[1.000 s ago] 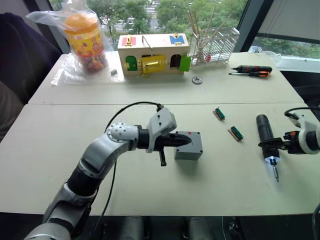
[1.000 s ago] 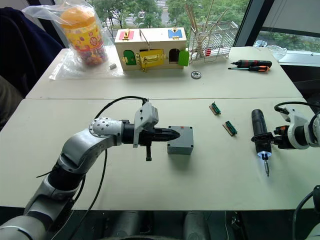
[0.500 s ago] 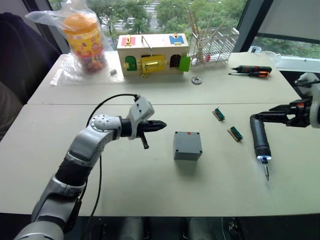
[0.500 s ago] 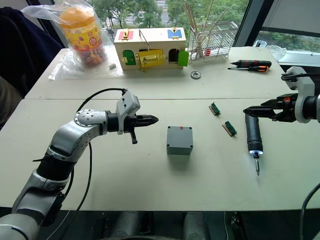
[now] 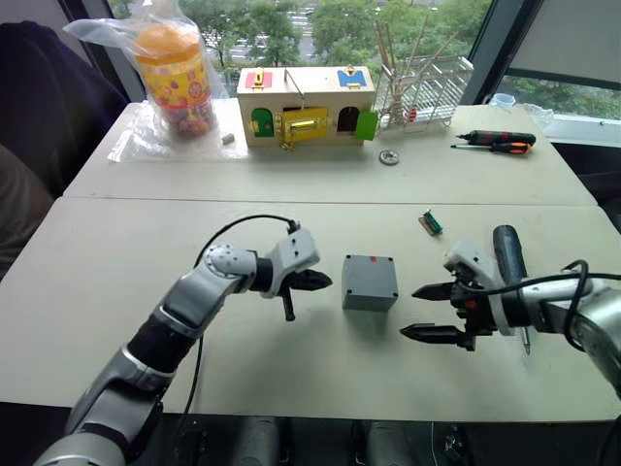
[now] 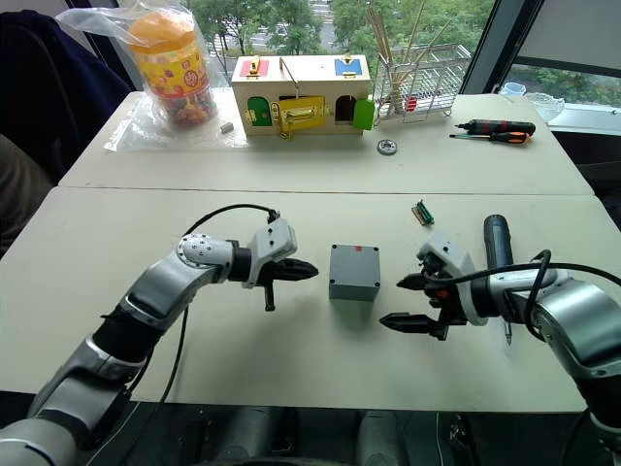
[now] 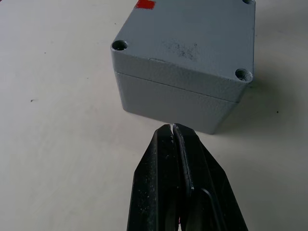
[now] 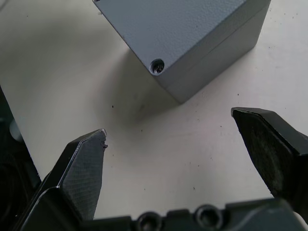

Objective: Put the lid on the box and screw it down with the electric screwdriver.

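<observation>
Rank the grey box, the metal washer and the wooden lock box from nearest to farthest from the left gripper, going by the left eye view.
From the left gripper:
1. The grey box, just off its fingertips, toward the robot's right.
2. The metal washer, on the far table, ahead and to the right.
3. The wooden lock box, farther back, near the window.

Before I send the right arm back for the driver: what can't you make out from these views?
- Electric screwdriver: lower body hidden behind the right arm, head views.
- Lid corner holes: not all in frame, wrist views.
- Box far side: hidden by the box itself.
</observation>
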Available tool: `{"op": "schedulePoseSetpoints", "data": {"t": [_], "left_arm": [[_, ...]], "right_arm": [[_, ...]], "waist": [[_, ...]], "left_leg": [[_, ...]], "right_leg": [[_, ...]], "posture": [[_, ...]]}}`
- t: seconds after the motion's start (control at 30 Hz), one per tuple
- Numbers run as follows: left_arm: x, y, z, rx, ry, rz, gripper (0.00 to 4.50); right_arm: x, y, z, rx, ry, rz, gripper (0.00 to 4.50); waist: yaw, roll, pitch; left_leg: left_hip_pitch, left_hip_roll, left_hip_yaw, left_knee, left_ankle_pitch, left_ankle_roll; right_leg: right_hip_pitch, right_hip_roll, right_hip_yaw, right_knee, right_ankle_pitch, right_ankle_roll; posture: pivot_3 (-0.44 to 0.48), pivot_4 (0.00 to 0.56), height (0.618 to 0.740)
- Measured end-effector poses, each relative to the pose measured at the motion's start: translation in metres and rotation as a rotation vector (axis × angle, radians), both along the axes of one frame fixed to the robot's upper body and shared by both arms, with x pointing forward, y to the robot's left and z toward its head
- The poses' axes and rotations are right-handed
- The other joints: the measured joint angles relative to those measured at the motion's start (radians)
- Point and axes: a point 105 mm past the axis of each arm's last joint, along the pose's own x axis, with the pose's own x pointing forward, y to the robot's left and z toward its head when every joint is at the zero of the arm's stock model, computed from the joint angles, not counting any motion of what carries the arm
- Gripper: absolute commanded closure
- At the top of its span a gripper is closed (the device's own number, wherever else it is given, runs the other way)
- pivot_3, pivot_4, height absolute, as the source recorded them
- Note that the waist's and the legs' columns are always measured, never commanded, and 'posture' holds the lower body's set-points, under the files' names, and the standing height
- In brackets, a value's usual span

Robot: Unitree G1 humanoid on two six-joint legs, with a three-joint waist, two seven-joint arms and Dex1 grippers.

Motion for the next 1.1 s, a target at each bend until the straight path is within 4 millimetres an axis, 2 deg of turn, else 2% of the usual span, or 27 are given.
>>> {"op": "schedulePoseSetpoints", "data": {"t": [0.13, 0.57, 0.67, 0.77, 0.9, 1.1], "left_arm": [[0.002, -0.006, -0.006, 0.035, -0.022, -0.023, 4.50], [0.030, -0.026, 0.001, 0.054, -0.127, -0.017, 4.50], [0.033, -0.025, -0.005, 0.101, -0.152, -0.018, 4.50], [0.035, -0.018, -0.007, 0.136, -0.168, -0.011, 4.50], [0.023, 0.003, 0.000, 0.136, -0.137, -0.015, 4.50], [-0.010, 0.007, 0.006, 0.125, -0.069, -0.109, 4.50]], "right_arm": [[0.001, 0.009, -0.010, -0.008, -0.006, 0.013, 0.02], [-0.016, 0.034, -0.008, 0.043, 0.042, 0.055, 0.02], [-0.018, 0.034, -0.005, 0.028, 0.030, 0.067, 0.02], [-0.011, 0.019, 0.002, -0.026, -0.017, 0.037, 0.02], [0.016, -0.012, 0.005, -0.114, -0.134, -0.013, 0.02], [0.035, -0.012, 0.003, -0.158, -0.239, 0.116, 0.02]], "waist": [[0.001, 0.000, 0.000], [0.001, 0.000, 0.000], [0.001, 0.000, 0.000], [0.000, 0.000, 0.000], [-0.004, 0.000, 0.000], [0.001, 0.000, 0.000]], "left_leg": [[0.000, 0.000, 0.000, 0.000, 0.000, 0.000], [0.000, 0.000, 0.000, 0.000, 0.000, 0.001], [0.000, 0.000, 0.000, 0.000, -0.001, 0.001], [0.000, 0.000, 0.000, 0.000, -0.001, 0.001], [0.000, 0.000, 0.001, 0.000, -0.001, 0.001], [0.000, 0.000, 0.001, 0.001, -0.001, 0.001]], "right_leg": [[0.000, 0.000, 0.000, 0.000, 0.000, 0.000], [0.000, 0.000, 0.000, 0.000, 0.000, 0.000], [0.000, 0.000, 0.000, 0.000, 0.000, 0.000], [0.000, 0.000, 0.000, 0.000, 0.000, 0.000], [-0.002, 0.000, 0.001, 0.001, 0.000, 0.000], [-0.001, 0.000, 0.001, 0.001, 0.000, 0.000]], "posture": [[0.000, 0.150, 0.708], [0.000, 0.150, 0.708], [0.000, 0.150, 0.708], [0.000, 0.150, 0.708], [0.000, 0.150, 0.708], [0.000, 0.150, 0.708]]}}
